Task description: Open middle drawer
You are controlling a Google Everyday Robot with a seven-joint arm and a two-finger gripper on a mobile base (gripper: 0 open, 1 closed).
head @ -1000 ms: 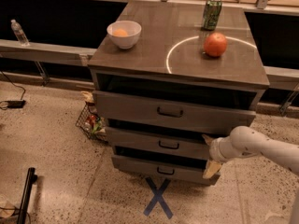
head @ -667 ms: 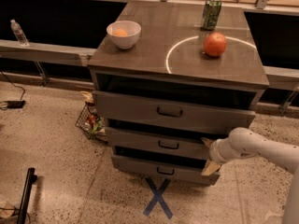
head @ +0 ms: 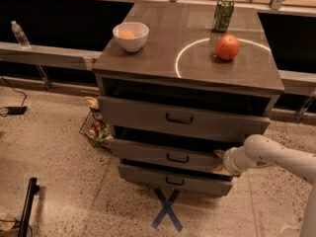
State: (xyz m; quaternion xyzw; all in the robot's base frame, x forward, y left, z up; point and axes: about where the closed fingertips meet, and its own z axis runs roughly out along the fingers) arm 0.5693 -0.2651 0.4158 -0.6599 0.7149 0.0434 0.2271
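Note:
The grey-brown cabinet (head: 187, 58) has three drawers, and all three stand a little way out. The middle drawer (head: 148, 152) has a small black bar handle (head: 177, 158) and sits between the taller top drawer (head: 148, 115) and the slimmer bottom drawer (head: 148, 176). My gripper (head: 220, 162), at the end of the white arm (head: 276, 157) coming in from the right, is at the right end of the middle drawer's front, touching or almost touching it.
On the cabinet top are a white bowl (head: 131, 36) holding something orange, a green can (head: 223, 14) and a red-orange fruit (head: 227, 47). A wire basket (head: 95, 127) sits on the floor left of the cabinet. A blue tape X (head: 167, 209) marks the floor in front.
The middle drawer front seems to have come slightly further out. The arm and gripper have hardly moved.

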